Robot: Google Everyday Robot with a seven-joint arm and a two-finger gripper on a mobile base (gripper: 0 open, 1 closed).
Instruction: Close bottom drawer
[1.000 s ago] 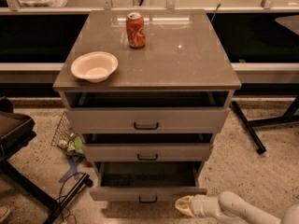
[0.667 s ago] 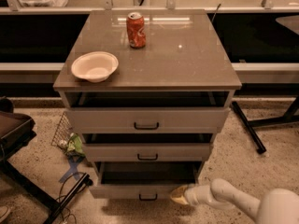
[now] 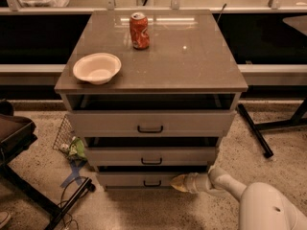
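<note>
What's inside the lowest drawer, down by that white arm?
Nothing can be made out: only a dark slit shows above the bottom drawer front, the rest covered by the middle drawer. The claw is at that front, right of the handle.

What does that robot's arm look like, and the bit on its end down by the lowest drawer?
The arm is smooth and off-white, built of rounded, tube-like segments with a bulky shell nearest the camera; no cables show. The gripper, at the front of the bottom drawer, right of its handle, is a tapered tip tinted yellowish-tan.
</note>
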